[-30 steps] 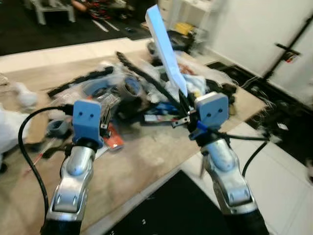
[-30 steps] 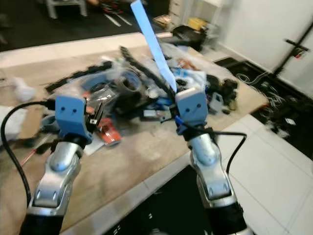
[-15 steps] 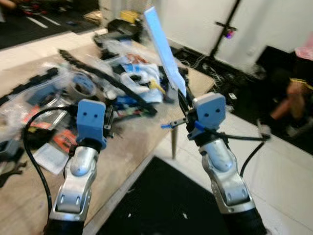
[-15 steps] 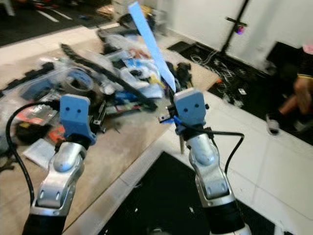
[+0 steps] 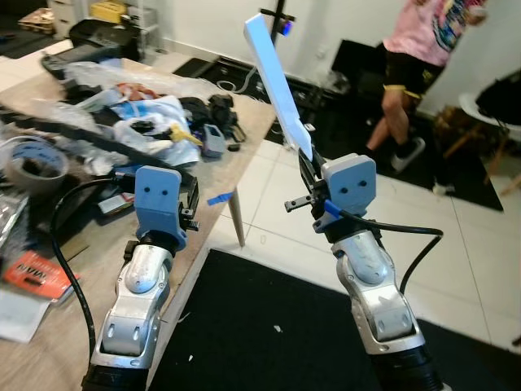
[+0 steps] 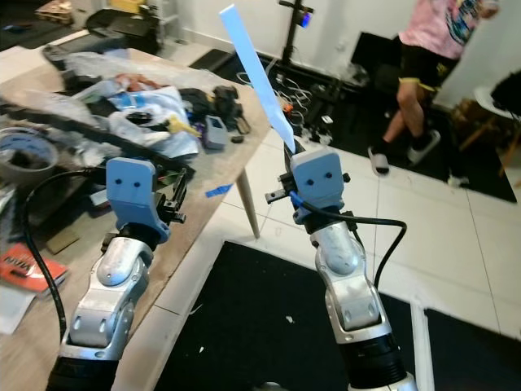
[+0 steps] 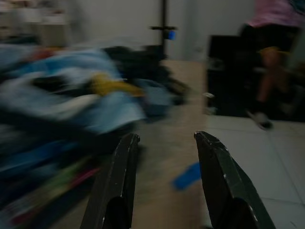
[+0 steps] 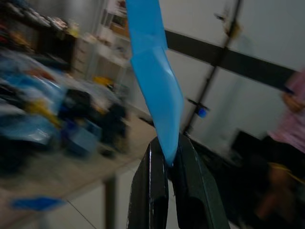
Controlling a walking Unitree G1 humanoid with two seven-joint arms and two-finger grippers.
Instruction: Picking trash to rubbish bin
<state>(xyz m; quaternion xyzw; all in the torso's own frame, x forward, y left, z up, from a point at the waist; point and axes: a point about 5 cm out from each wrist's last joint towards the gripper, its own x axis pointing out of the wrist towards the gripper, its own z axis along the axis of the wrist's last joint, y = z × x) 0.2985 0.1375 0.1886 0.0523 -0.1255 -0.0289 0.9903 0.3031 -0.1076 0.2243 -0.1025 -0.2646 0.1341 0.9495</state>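
Blue strip (image 5: 275, 80) | pinched between right gripper (image 8: 165, 160) fingers | upright

cluttered table (image 5: 244, 130) left; person (image 5: 415, 49) ahead

The table (image 5: 216, 175) has a pale, matt wood-look top. On it lie crinkled clear plastic bags (image 5: 98, 77) with a glossy sheen, soft blue-and-white cloth or wrapping (image 5: 155, 114) and a roll of grey tape (image 5: 34, 161). The blue strip (image 5: 277, 85) looks like smooth, thin, stiff plastic or card. The right gripper (image 8: 164, 157) has matt black fingers. The floor (image 5: 456, 244) is glossy white tile beside a dull black mat (image 5: 269, 326). Both arms are brushed silver metal with matt blue plastic housings.
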